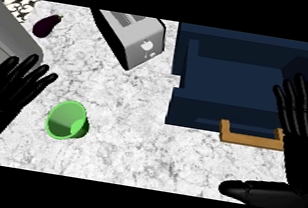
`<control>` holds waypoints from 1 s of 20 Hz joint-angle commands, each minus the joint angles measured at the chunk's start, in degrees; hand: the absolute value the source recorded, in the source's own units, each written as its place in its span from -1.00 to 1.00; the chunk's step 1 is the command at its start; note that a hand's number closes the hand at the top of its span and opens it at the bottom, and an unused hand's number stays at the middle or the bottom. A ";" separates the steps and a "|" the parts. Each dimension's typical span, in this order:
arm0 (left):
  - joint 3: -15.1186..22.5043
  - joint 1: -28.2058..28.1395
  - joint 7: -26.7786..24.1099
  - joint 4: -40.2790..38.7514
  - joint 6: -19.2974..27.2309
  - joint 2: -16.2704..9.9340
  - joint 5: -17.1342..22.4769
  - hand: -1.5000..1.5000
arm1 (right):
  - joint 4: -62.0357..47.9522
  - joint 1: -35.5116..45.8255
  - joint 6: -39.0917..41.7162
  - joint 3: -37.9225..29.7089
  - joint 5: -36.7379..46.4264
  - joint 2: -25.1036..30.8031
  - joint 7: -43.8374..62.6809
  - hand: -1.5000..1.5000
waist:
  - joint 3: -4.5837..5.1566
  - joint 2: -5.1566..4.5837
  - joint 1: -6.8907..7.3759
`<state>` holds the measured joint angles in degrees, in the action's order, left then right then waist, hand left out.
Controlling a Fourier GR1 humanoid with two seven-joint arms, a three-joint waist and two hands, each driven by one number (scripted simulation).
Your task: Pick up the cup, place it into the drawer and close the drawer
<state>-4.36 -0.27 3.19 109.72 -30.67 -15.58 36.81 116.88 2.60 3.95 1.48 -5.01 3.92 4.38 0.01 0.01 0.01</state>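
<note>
Two hands flat, fingers straight, left hand (6,90) beside green cup (68,120) standing upright on counter (146,125), right hand (305,135) over open drawer (228,82)

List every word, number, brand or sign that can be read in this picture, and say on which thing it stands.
No readable words or numbers.
The toaster bears a white apple-shaped logo on its side.
The green cup and the blue drawer carry none.

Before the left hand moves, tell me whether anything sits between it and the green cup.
Nothing visible does: only bare counter separates the open left hand from the green cup, standing upright.
</note>
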 commanded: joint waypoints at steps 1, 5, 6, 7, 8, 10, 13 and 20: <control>2.62 -2.47 -1.72 0.36 -1.22 4.22 -5.45 -1.00 | 0.32 -0.30 0.42 -0.23 -0.12 -0.29 -0.39 -1.00 | -0.01 0.03 0.03; -0.91 1.73 0.02 -2.83 -1.12 3.00 -3.44 -1.00 | -0.17 -0.19 0.27 0.62 1.10 -0.81 -0.03 -1.00 | -0.01 0.02 -0.02; 0.26 2.42 0.15 -1.98 0.96 4.34 -5.90 -1.00 | -0.96 0.49 0.35 -1.34 -1.17 -0.87 -0.69 -1.00 | -0.02 0.01 -0.03; -2.55 2.36 1.63 -4.28 -1.98 0.94 -1.78 -1.00 | -1.31 4.27 -0.35 -0.83 -0.75 -0.76 1.51 -1.00 | -0.01 0.00 0.05; -0.61 3.98 4.50 -1.50 2.51 2.79 -3.16 -1.00 | 2.72 0.44 0.92 -0.59 -1.45 0.02 2.88 -1.00 | -0.02 0.04 -0.08; -2.79 0.90 1.16 -4.32 -2.63 2.25 -2.11 -1.00 | -2.03 4.62 -0.12 -2.34 -0.25 0.09 1.09 -1.00 | -0.01 0.00 0.10; -2.28 -2.12 0.56 -3.52 -1.92 3.55 -4.68 -1.00 | 5.14 2.67 -2.15 -0.34 -0.10 -0.91 7.10 -1.00 | 0.00 0.06 0.05; -2.03 -1.62 -4.64 -10.97 -4.67 5.10 -13.83 -1.00 | -5.75 4.94 -0.21 -1.96 0.92 -1.33 -2.32 -1.00 | -0.01 -0.04 0.14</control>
<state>-6.51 -1.83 0.79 101.83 -34.29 -11.12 27.26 115.83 5.10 5.01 -1.06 -6.15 4.02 4.75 0.01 0.02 0.04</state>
